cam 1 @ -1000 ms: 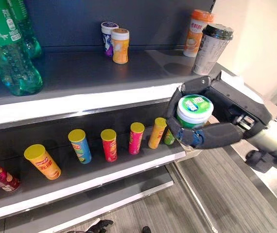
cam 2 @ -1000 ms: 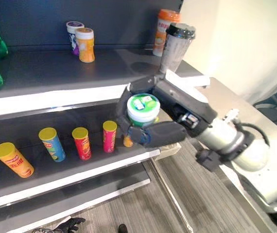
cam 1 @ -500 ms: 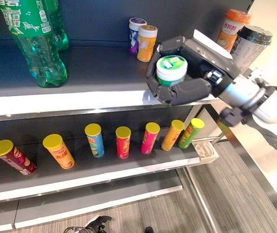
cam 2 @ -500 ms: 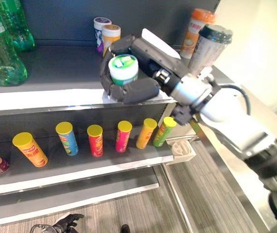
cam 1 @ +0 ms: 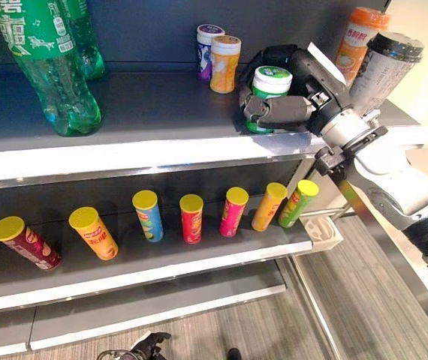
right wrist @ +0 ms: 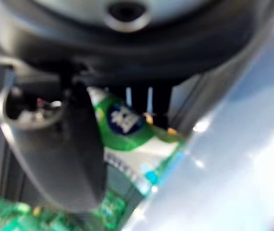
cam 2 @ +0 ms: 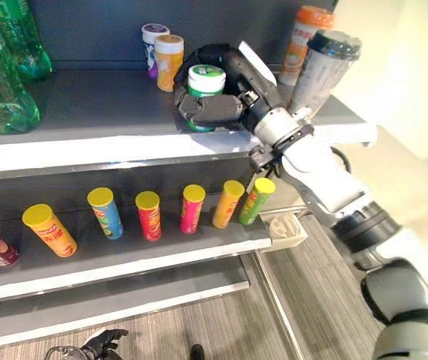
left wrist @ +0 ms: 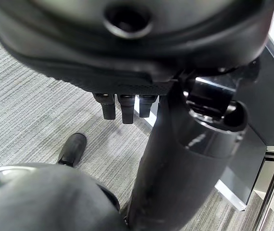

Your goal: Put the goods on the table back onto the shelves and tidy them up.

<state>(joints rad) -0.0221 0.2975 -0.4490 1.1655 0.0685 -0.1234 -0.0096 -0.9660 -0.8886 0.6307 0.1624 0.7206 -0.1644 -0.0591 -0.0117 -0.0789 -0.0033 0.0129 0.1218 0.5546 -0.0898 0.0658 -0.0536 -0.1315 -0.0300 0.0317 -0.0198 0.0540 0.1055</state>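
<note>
A white jar with a green lid and green base point(cam 1: 272, 80) is over the right part of the top shelf point(cam 1: 161, 112), in front of two small jars. My right hand point(cam 1: 278, 111) is shut on it, thumb across its front and fingers behind. Whether its base rests on the shelf I cannot tell. The right wrist view has the same jar point(right wrist: 132, 130) beside the thumb point(right wrist: 74, 144). My left hand point(cam 1: 150, 346) hangs low near the floor, and in its own wrist view its fingers point(left wrist: 122, 108) are relaxed and hold nothing.
Green bottles point(cam 1: 49, 67) stand at the shelf's left. A purple jar point(cam 1: 207, 49) and an orange jar point(cam 1: 224, 64) stand at the back. An orange bottle point(cam 1: 360, 37) and a black-lidded cup point(cam 1: 383, 67) stand at the right end. Several chip tubes point(cam 1: 191, 217) line the lower shelf.
My right hand has carried the jar from in front of the top shelf's edge to further back over the top shelf. The camera view has shifted too.
</note>
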